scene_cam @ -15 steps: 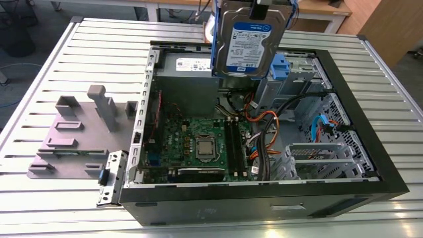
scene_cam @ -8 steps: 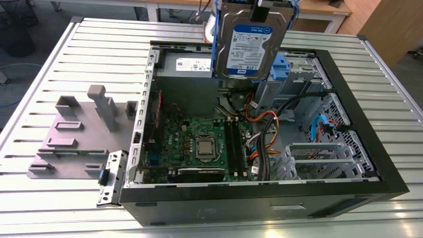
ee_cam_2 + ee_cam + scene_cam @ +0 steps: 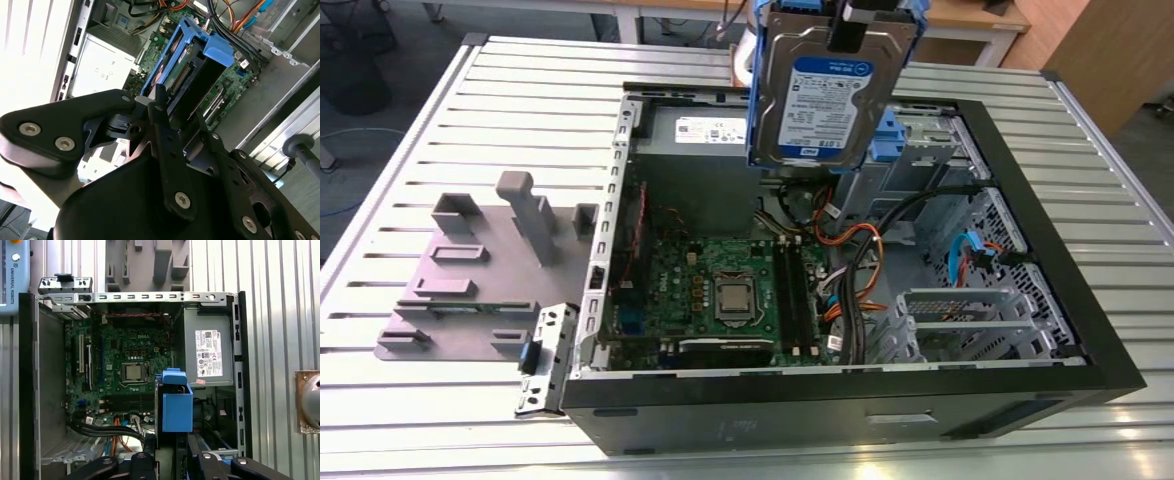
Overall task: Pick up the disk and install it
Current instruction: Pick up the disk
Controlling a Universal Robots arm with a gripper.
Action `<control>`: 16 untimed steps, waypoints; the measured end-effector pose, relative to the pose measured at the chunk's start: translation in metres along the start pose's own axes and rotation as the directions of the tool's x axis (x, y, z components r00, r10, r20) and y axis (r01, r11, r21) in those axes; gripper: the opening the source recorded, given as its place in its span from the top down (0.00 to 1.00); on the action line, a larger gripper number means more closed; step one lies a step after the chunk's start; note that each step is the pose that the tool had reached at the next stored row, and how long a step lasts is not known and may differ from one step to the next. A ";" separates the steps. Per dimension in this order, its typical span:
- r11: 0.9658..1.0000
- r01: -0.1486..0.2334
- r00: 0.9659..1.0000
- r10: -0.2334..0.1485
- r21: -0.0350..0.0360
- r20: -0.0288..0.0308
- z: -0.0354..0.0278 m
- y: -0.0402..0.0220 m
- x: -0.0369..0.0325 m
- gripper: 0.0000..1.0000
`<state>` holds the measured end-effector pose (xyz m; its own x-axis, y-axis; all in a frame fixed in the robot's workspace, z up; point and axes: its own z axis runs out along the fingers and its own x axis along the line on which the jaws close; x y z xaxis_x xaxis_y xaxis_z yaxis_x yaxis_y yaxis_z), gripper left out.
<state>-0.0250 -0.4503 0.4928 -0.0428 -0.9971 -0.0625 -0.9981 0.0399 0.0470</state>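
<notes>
Silver disk (image 3: 825, 95), blue-bracketed, clamped in tool (image 3: 180, 107); long axis vertical, hanging below tool over open computer case (image 3: 854, 405).

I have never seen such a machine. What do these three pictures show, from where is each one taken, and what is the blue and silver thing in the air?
This is one robot arm above an open computer case that lies on a slatted metal table. The exterior view comes from a camera standing off the arm. Both wrist views come from cameras riding on the arm, looking into the case. The black fingers of the gripper are closed on the disk, a silver hard drive in a blue bracket, held upright above the case. Inside lie the green motherboard and a grey power supply. On the exterior view's left, a grey holder plate lies on the table.
</notes>
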 end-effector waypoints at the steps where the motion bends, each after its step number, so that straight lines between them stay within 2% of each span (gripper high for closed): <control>1: 1.000 0.000 1.000 0.000 0.000 0.000 -0.0001 0.0000 0.0013 0.65; 16: 1.000 0.000 1.000 0.000 0.000 0.000 -0.0011 -0.0007 0.0163 0.65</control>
<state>-0.0250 -0.4666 0.4928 -0.0428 -0.9971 -0.0625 -0.9981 0.0399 0.0470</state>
